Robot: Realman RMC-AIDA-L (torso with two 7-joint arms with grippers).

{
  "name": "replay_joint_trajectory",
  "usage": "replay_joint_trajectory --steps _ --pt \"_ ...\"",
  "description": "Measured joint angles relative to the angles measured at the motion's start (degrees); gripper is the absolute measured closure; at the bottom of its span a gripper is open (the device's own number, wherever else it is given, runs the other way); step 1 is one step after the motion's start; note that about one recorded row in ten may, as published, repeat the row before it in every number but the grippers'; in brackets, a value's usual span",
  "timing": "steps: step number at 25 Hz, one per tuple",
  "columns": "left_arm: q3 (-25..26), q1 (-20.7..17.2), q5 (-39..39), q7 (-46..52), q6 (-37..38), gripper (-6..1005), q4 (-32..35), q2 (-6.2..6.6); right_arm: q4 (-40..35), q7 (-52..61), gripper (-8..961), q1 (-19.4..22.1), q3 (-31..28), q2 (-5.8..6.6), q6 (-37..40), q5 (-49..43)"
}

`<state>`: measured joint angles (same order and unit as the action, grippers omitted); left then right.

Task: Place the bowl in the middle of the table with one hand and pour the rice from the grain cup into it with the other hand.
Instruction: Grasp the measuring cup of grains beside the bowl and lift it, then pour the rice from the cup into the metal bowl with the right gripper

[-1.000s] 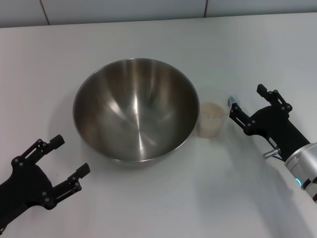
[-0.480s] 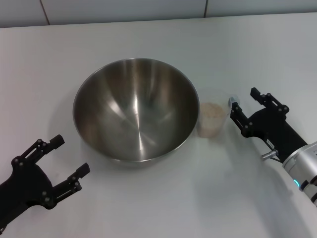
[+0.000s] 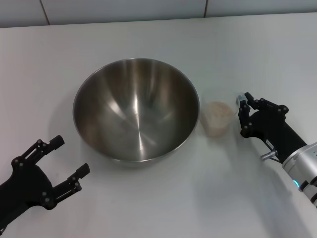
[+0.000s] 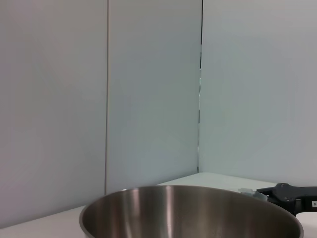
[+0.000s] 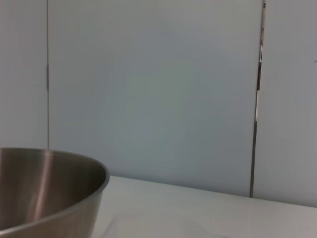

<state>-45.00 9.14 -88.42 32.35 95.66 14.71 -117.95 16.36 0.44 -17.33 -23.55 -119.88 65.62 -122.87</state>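
Observation:
The steel bowl (image 3: 133,109) stands upright in the middle of the white table (image 3: 158,39). It also shows in the left wrist view (image 4: 193,210) and the right wrist view (image 5: 44,191). The clear grain cup (image 3: 217,118), with rice (image 3: 218,110) inside, is just right of the bowl's rim. My right gripper (image 3: 242,117) is at the cup's right side with its fingers (image 3: 242,130) drawn in against the cup wall. The cup is still on the table. My left gripper (image 3: 72,154) is open and empty near the front left, apart from the bowl.
A tiled wall edge runs along the table's far side (image 3: 124,10). My right arm (image 3: 302,163) comes in from the front right corner. The right gripper's fingers also show beyond the bowl in the left wrist view (image 4: 287,191).
My right gripper moved in toward the cup and its fingers closed against it. The cup shifted a little to the right, away from the bowl. The left arm and the bowl stayed still.

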Motion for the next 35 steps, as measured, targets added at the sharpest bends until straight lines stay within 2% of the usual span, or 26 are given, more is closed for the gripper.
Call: replay_joint_trajectory --steps 5,11,17,22,28,35 --pt "0.0 0.06 0.0 -0.12 -0.04 159 -0.51 0.0 0.07 0.0 779 0.0 0.06 0.0 0.5 -0.15" --pt "0.06 0.09 0.0 -0.3 -0.2 159 -0.51 -0.06 0.07 0.0 934 0.15 0.09 0.0 1.48 -0.04" --pt "0.09 0.09 0.0 -0.38 -0.25 158 -0.47 -0.09 -0.03 -0.03 935 -0.23 -0.65 0.0 2.44 0.01" --pt "0.09 0.18 0.0 -0.51 -0.25 159 -0.52 -0.15 -0.29 -0.07 936 -1.23 -3.05 0.19 6.66 0.09" --pt "0.09 0.18 0.01 -0.53 -0.25 160 -0.55 -0.19 -0.64 -0.06 936 -3.83 -5.15 0.54 11.28 0.1" --pt "0.09 0.18 -0.11 -0.53 -0.3 161 -0.56 -0.18 -1.16 -0.02 936 -6.89 -7.84 0.6 12.43 0.09"
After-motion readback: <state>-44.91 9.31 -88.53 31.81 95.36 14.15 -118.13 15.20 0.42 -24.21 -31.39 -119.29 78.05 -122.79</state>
